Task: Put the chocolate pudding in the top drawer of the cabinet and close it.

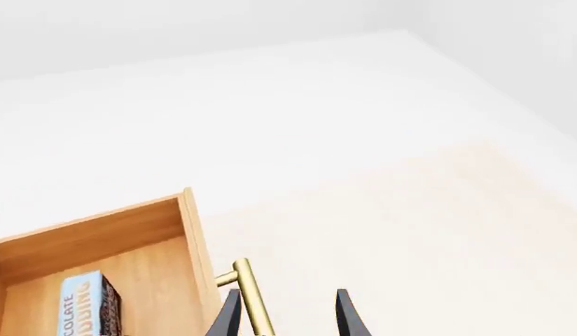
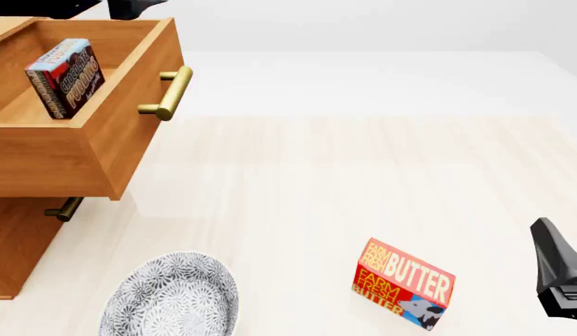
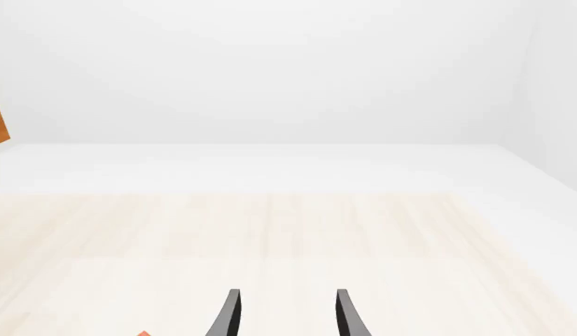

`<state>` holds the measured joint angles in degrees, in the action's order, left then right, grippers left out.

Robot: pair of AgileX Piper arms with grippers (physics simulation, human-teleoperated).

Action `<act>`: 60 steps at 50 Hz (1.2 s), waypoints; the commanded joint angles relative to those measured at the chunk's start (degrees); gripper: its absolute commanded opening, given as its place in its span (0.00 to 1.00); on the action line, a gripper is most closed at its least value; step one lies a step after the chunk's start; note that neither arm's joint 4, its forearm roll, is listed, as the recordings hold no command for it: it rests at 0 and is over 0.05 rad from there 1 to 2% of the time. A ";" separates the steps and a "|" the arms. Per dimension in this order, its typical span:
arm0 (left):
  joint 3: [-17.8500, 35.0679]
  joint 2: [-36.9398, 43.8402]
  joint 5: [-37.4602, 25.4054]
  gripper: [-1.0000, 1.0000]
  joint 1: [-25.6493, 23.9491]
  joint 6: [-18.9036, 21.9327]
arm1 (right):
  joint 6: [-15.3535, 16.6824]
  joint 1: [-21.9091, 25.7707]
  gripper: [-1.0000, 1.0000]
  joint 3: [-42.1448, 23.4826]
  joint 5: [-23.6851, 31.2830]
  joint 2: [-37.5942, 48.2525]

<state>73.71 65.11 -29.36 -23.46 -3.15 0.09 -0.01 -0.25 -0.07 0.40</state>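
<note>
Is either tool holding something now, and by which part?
Nothing is held. Left tool is open beside the top drawer's brass handle; right tool is open and empty.

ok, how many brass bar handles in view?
2. One on the open top drawer, the upper handle; the lower handle sits beneath it, partly hidden under that drawer.

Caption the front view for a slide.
Pudding sits in the open top drawer; butter box and patterned bowl lie on the table.

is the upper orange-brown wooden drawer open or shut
Open: the upper orange-brown wooden drawer juts out from the cabinet, the dark brown pudding box visible inside.
</note>
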 commanded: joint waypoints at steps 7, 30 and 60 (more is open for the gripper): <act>3.06 5.57 0.62 1.00 -6.73 -2.16 | 0.00 0.00 1.00 0.00 0.00 0.00; 2.50 9.33 3.94 1.00 -11.47 -8.75 | 0.00 0.00 1.00 0.00 0.00 0.00; 3.35 13.10 3.29 1.00 -13.79 -16.42 | 0.00 0.00 1.00 0.00 0.00 0.00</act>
<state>77.43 77.23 -26.41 -37.12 -16.95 0.09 -0.01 -0.25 -0.07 0.40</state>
